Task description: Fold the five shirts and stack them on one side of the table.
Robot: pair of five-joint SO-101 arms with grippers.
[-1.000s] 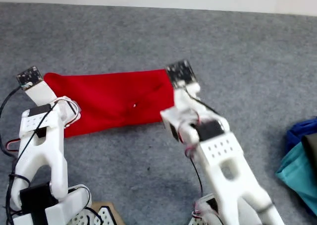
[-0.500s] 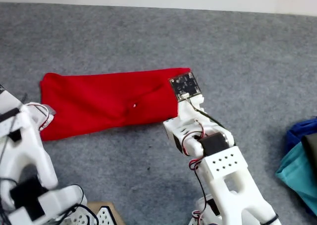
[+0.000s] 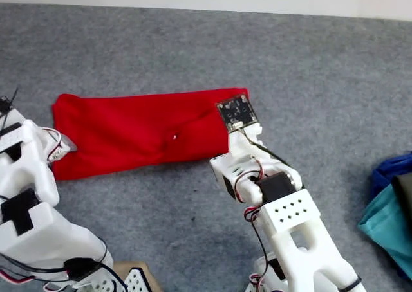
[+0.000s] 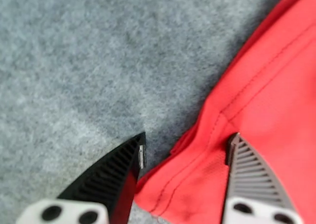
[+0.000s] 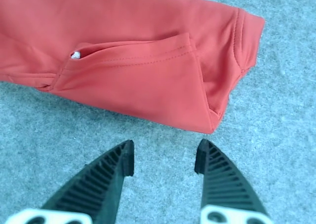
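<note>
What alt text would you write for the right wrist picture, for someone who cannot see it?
A folded red shirt lies flat on a grey table. The right tool is open just short of the shirt's near edge, over bare table, touching no cloth.

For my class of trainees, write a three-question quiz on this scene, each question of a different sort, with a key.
1. True or false: the right gripper is shut on the red shirt.
2. The teal shirt lies: A) on the red shirt, B) at the table edge on the robot's right, C) under the red shirt.
3. Which gripper has red cloth between its open jaws?
Key: 1 false; 2 B; 3 left gripper.
</note>
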